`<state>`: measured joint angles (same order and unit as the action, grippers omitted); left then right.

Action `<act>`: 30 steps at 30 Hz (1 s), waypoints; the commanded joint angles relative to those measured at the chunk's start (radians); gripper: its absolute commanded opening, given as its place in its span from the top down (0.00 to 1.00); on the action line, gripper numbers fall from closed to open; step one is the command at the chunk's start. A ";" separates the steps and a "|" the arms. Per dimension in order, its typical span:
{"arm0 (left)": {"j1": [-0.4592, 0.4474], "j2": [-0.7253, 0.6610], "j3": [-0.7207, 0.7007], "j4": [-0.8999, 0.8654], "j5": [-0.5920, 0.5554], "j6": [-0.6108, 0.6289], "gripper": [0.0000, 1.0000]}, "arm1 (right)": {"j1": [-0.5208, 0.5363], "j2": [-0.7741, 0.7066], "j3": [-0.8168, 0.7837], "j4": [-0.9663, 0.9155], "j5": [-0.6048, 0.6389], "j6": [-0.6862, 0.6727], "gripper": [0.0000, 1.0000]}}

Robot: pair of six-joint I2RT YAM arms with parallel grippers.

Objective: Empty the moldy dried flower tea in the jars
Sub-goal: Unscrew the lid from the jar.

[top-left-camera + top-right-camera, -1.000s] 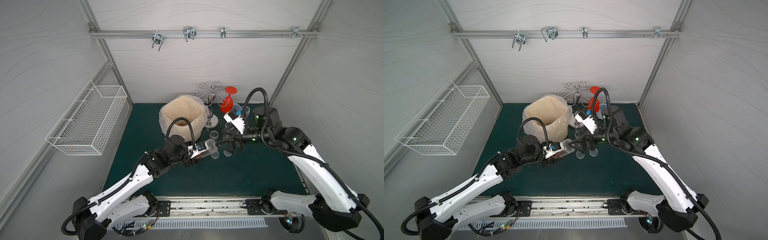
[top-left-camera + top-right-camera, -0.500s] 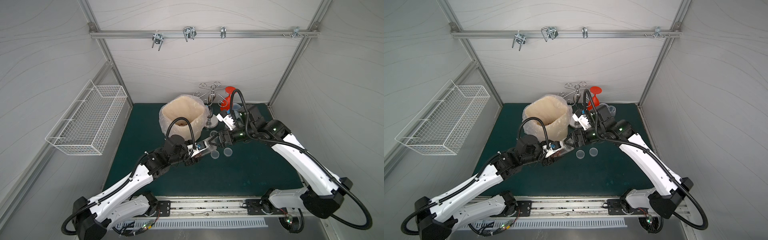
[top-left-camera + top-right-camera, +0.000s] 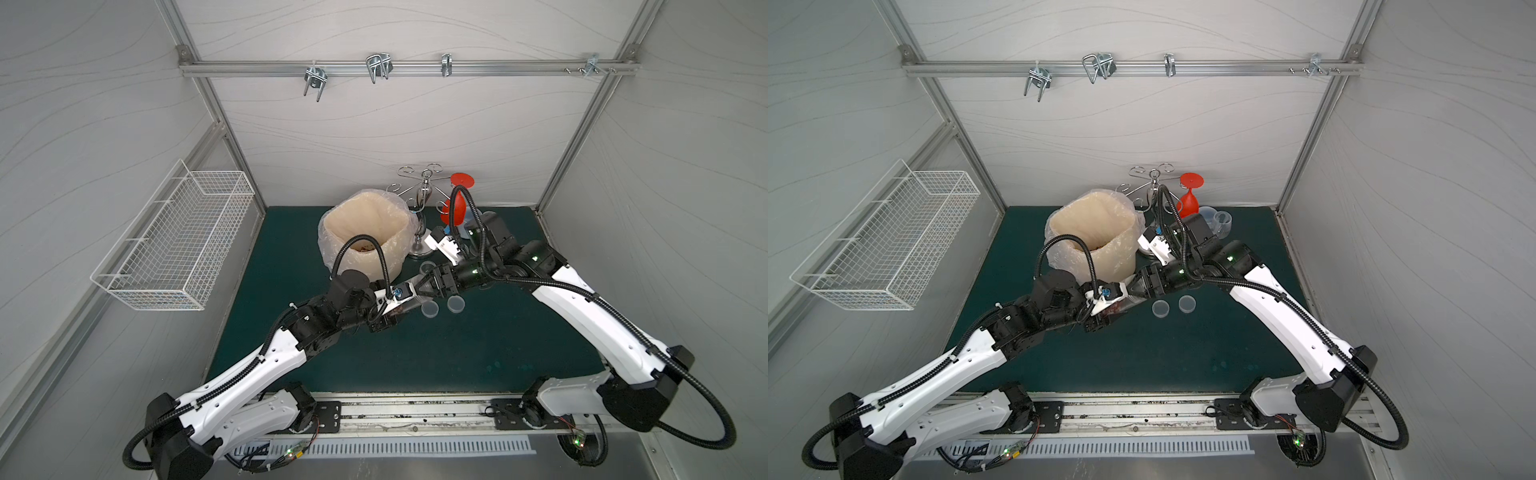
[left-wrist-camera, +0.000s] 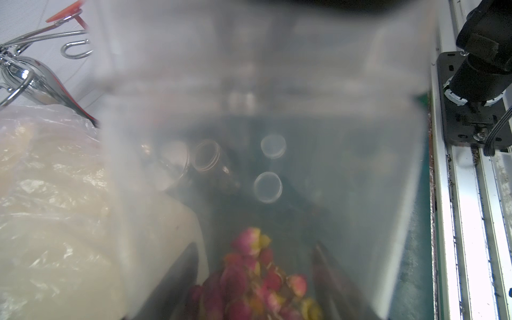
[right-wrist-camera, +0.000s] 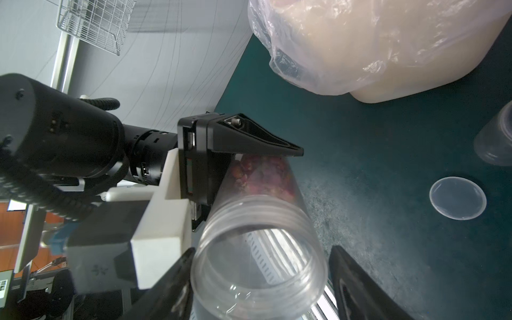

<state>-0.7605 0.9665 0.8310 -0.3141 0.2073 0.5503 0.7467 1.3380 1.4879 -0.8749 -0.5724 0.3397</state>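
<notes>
A tall clear jar (image 5: 257, 249) lies nearly level above the green mat, with my left gripper (image 3: 397, 307) shut on its lower half. Reddish dried flower tea (image 5: 261, 171) is heaped at the jar's closed end, also blurred in the left wrist view (image 4: 257, 277). The jar's threaded mouth has no lid. My right gripper (image 5: 261, 249) stands open astride that mouth; one finger (image 5: 180, 277) touches the rim and the other finger (image 5: 357, 282) is a little off it. Two round lids (image 3: 430, 309) (image 3: 456, 304) lie on the mat beside the jar.
A beige bin (image 3: 390, 257) lined with a plastic bag stands just behind the grippers, with some tea (image 3: 363, 248) inside. A chrome cup stand (image 3: 424, 216) and red glass (image 3: 457, 203) are at the back. Another clear jar (image 5: 496, 138) stands nearby. A wire basket (image 3: 178, 237) hangs on the left wall.
My right arm has swung left toward the left gripper, and its jaws have come round the jar's mouth and narrowed. The left arm and jar have stayed put.
</notes>
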 commanded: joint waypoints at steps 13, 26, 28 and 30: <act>-0.004 -0.006 0.016 0.016 0.101 0.025 1.00 | 0.014 -0.067 -0.035 0.008 -0.124 -0.776 0.74; -0.004 0.014 0.034 -0.049 0.296 0.019 1.00 | 0.019 -0.129 -0.103 0.036 -0.071 -1.178 0.83; -0.003 0.012 0.033 -0.047 0.281 0.020 1.00 | 0.008 -0.134 -0.103 0.046 -0.094 -1.159 0.83; -0.004 0.010 0.033 -0.046 0.263 0.022 1.00 | -0.014 -0.149 -0.105 0.055 -0.139 -1.139 0.83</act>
<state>-0.7601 0.9768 0.8318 -0.3523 0.4454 0.5480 0.7563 1.2041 1.3697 -0.8478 -0.6346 -0.7467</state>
